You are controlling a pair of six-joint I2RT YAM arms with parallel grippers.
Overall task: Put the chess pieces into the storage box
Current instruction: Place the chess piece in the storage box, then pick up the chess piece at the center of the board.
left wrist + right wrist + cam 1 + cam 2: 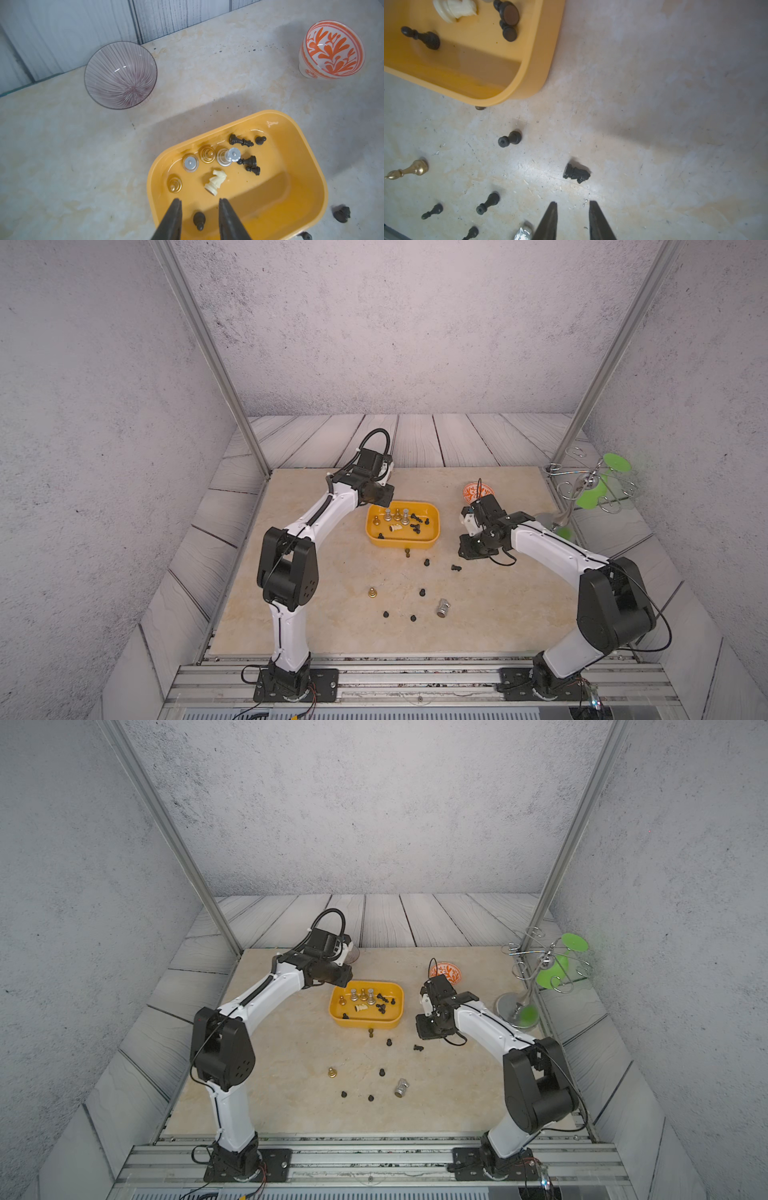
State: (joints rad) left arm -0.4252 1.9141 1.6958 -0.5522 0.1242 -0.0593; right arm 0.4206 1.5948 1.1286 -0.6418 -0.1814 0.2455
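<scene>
Yellow-orange plastic marks the storage box (415, 542), set on the surface (324, 614) midway between the side edges and nearer the far edge. About ten chess pieces (405, 517) are inside it, and eight more lie loose between the box and the near edge. The relation that governs the coming move concerns the black knight (576, 173). It lies on its side just off the box's near right corner, towards the right edge of the surface. The right arm (548, 547) is clearly the nearer, while the left arm (332, 502) reaches over the box's far left corner. In the right wrist view the knight lies just ahead of the right jaws, almost centred on their gap and apart from both tips. Its long axis, base to head, runs roughly parallel to the line joining the two tips. A straight closure would therefore probably pinch it end to end, and a turn of the wrist may give a firmer hold across the waist. The right jaws stand slightly parted, empty, touching nothing. The left jaws are likewise slightly parted and released, holding nothing. A black pawn (199, 220) lies on the box floor, seen through their gap.
</scene>
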